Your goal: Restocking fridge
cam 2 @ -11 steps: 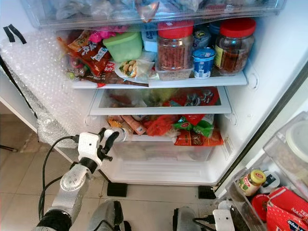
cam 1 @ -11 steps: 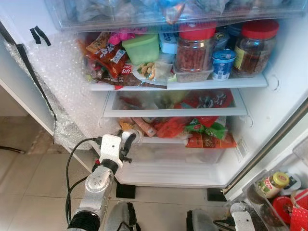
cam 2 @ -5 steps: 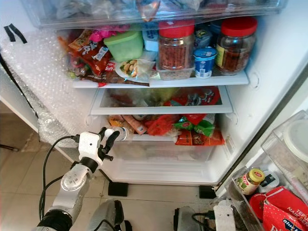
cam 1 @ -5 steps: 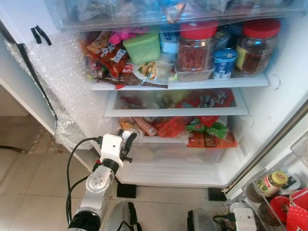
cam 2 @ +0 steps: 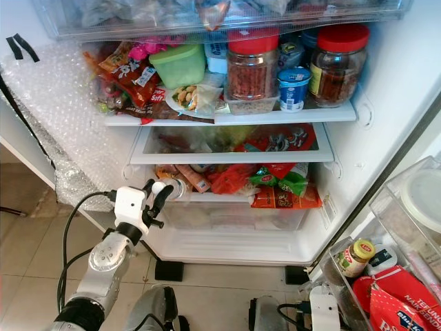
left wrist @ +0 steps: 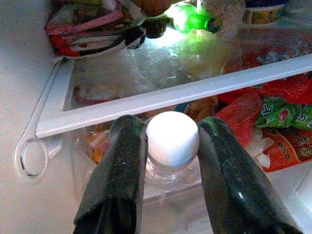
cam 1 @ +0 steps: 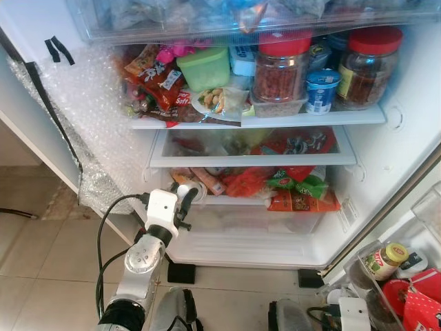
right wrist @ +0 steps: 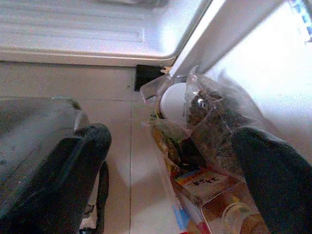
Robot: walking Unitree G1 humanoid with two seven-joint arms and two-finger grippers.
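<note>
On the far left, bubble wrap (cam 1: 83, 117) lines the fridge's inner wall. The left end effector (left wrist: 168, 146) reaches to the left end of the lower shelf (cam 1: 234, 201), its two black fingers (left wrist: 119, 165) clamped on a small clear bottle with a white cap (left wrist: 171, 139) — the bottle sits at the shelf's front edge, just under the white-framed glass shelf (cam 1: 251, 160). To the right along that lower shelf lie red and green snack packets (cam 1: 296, 189). Above, the upper shelf holds snack bags (cam 1: 155, 86), a green tub (cam 1: 203, 67), two red-lidded jars (cam 1: 279, 69) and a yogurt cup (cam 1: 319, 89). Far right, the door bin (cam 2: 386, 276) carries a yellow-lidded jar (cam 2: 360, 255). The right end effector (right wrist: 170, 161) hangs low near that bin — fingers spread apart, holding nothing.
</note>
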